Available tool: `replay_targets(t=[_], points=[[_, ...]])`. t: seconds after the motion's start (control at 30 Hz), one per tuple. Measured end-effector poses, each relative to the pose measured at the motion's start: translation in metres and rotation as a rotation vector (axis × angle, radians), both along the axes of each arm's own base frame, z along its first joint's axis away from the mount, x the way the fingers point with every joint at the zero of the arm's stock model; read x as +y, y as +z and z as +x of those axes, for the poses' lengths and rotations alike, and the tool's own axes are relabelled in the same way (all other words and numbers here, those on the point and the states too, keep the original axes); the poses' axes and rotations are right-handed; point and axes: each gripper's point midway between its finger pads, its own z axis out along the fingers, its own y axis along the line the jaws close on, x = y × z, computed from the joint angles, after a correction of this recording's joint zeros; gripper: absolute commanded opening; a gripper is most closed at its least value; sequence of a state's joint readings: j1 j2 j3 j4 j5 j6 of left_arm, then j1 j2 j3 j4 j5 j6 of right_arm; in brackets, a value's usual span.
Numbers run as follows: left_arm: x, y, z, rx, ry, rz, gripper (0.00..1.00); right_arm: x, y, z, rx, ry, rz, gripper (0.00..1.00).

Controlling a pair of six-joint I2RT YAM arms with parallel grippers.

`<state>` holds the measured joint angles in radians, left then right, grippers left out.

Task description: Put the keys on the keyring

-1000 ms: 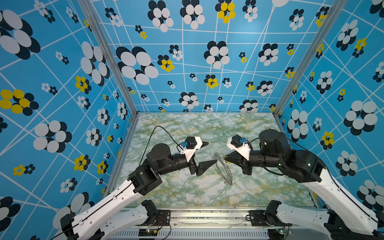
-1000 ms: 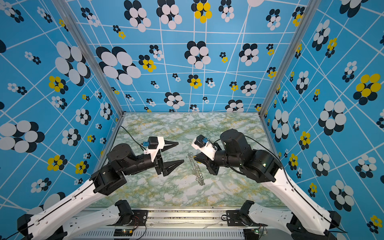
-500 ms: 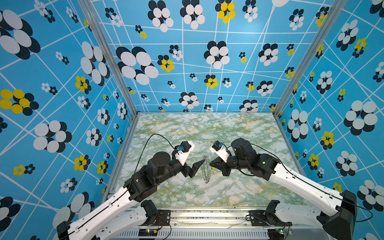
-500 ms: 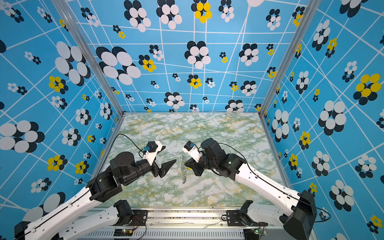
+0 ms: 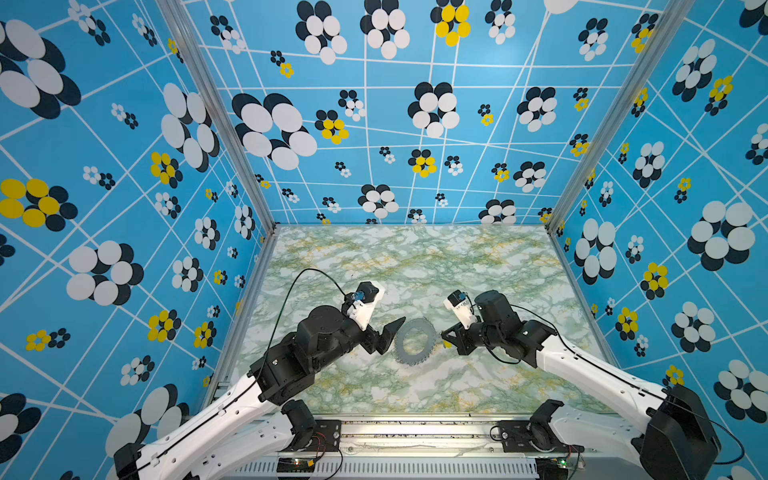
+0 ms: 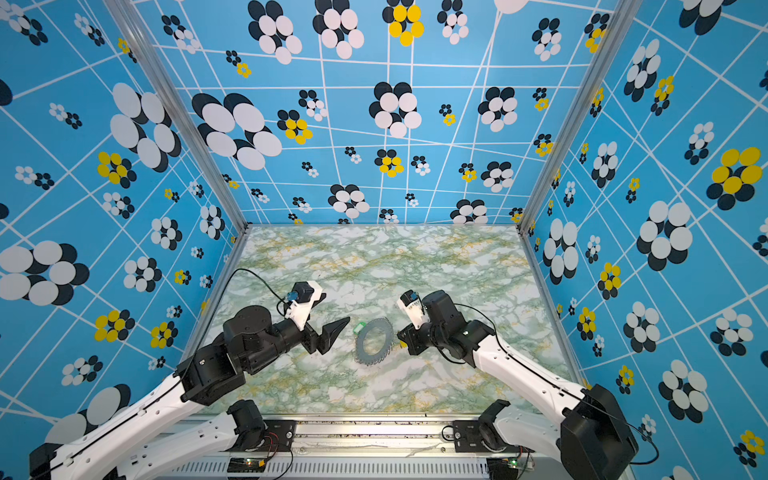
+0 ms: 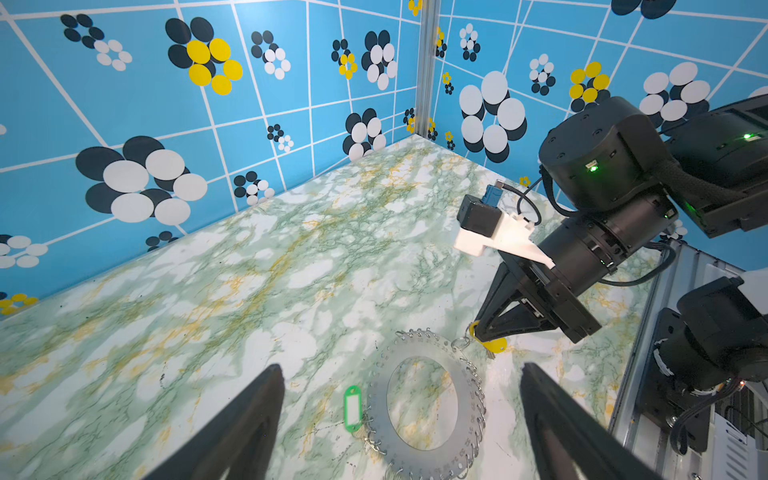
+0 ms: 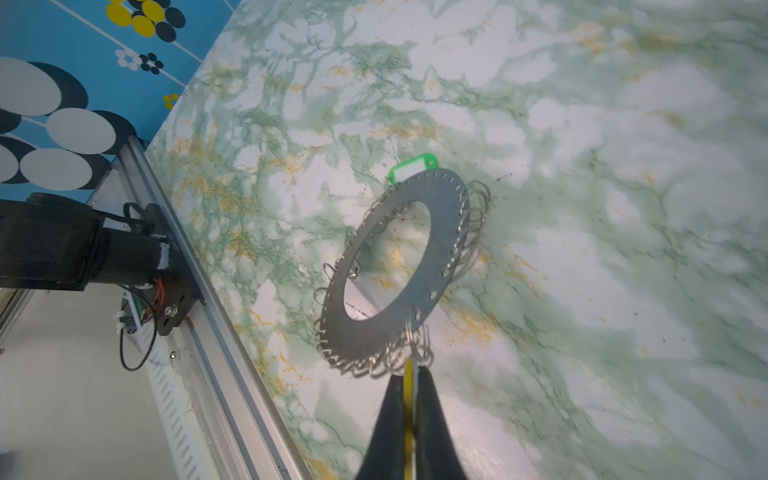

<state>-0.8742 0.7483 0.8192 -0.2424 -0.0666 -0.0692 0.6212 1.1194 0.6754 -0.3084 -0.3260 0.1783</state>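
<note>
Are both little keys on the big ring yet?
The green key looks hooked to the keyring, which lies on the table. The right gripper pinches the yellow key at the ring's rim; whether it is clipped on is unclear. The left gripper is open and empty beside the ring.

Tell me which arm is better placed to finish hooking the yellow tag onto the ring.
Probably the right. Its tool is shut on the yellow key tag, right at the wire loops on the keyring rim. The left tool is open and holds nothing, beside the green key tag.
</note>
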Motion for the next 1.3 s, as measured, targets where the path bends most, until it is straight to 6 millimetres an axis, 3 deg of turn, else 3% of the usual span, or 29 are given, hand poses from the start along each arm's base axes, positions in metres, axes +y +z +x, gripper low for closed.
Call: replay_targets(t=[0.37,0.57,0.8,1.0,1.1,1.3], points=[[0.009,-0.02,0.022,0.075,0.09,0.026,0.9,-0.053,-0.025,0.015,0.098,-0.245,-0.102,0.02],[0.02,-0.023,0.035,0.094,0.158,0.02,0.91,-0.076,-0.038,0.018,0.154,-0.35,-0.157,0.44],[0.05,-0.044,0.064,0.114,0.309,0.069,0.92,-0.111,-0.036,0.033,0.118,-0.466,-0.225,0.65],[0.095,-0.076,0.097,0.106,0.482,0.102,0.93,-0.146,-0.005,0.07,-0.014,-0.588,-0.222,0.87],[0.118,-0.094,0.113,0.113,0.563,0.1,0.93,-0.161,0.007,0.092,-0.089,-0.639,-0.233,0.93],[0.153,-0.114,0.137,0.082,0.672,0.109,0.93,-0.184,0.014,0.129,-0.284,-0.698,-0.298,0.99]])
